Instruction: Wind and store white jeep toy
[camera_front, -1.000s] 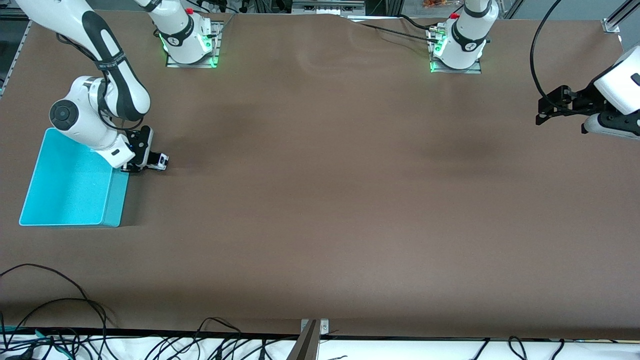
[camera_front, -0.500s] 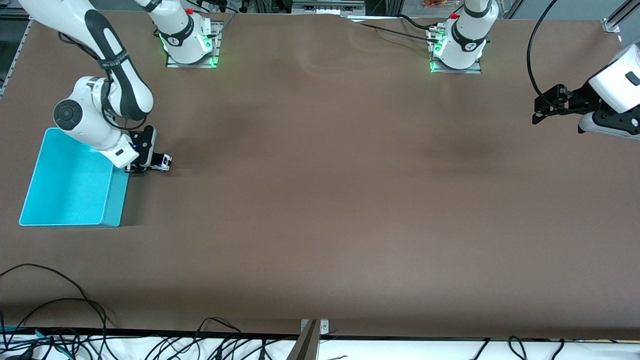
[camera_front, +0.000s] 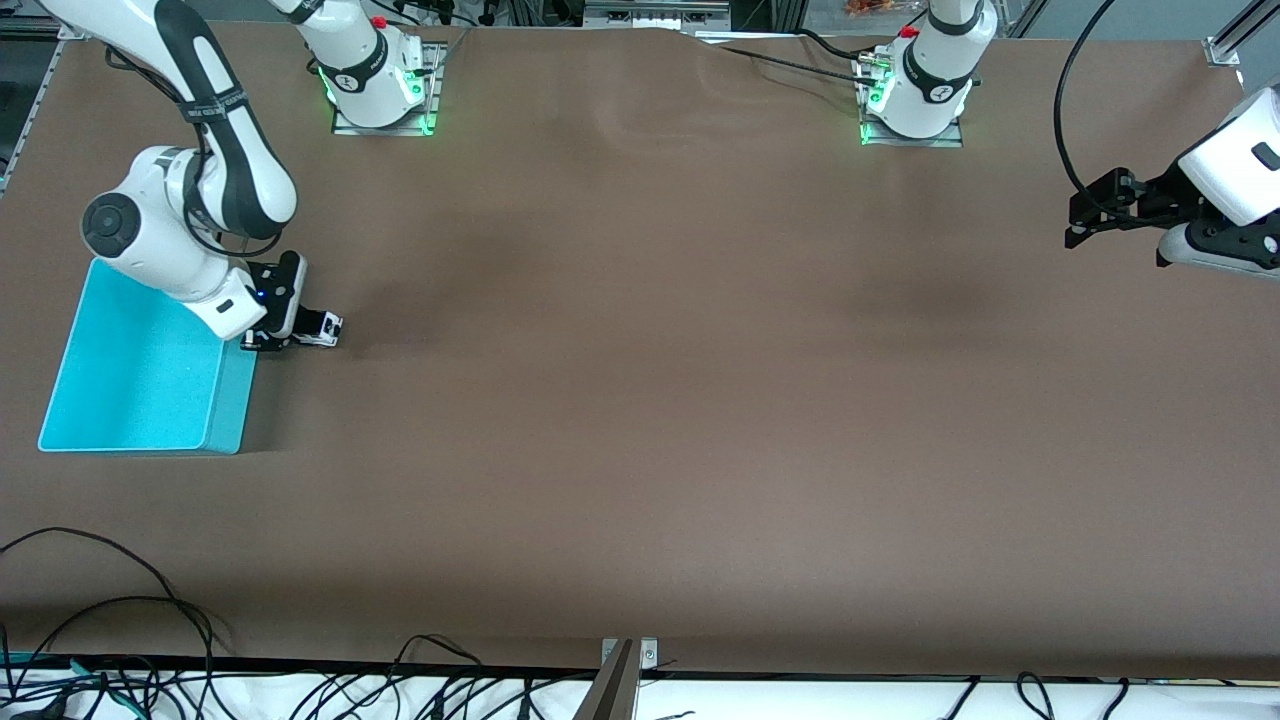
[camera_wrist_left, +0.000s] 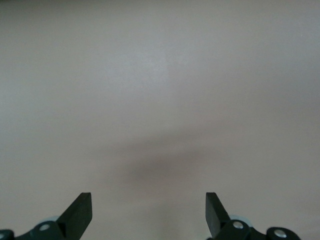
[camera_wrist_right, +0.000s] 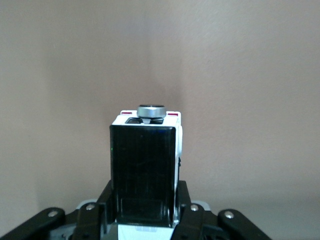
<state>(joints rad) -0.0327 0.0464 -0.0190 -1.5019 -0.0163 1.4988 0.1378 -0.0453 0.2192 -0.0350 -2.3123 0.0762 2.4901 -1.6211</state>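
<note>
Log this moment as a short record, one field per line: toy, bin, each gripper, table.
toy: white jeep toy, held up beside the turquoise bin, black roof showing in the right wrist view
bin: turquoise bin, at the right arm's end of the table, nothing seen inside
right gripper: shut on the white jeep toy
left gripper: open, waiting in the air over the left arm's end
table: brown table

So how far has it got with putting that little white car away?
Picked up: the right gripper is shut on the white jeep toy, right beside the turquoise bin. Whether it is wound, I cannot tell. Left to do: drop it in the bin. The left gripper waits open at its own end.
</note>
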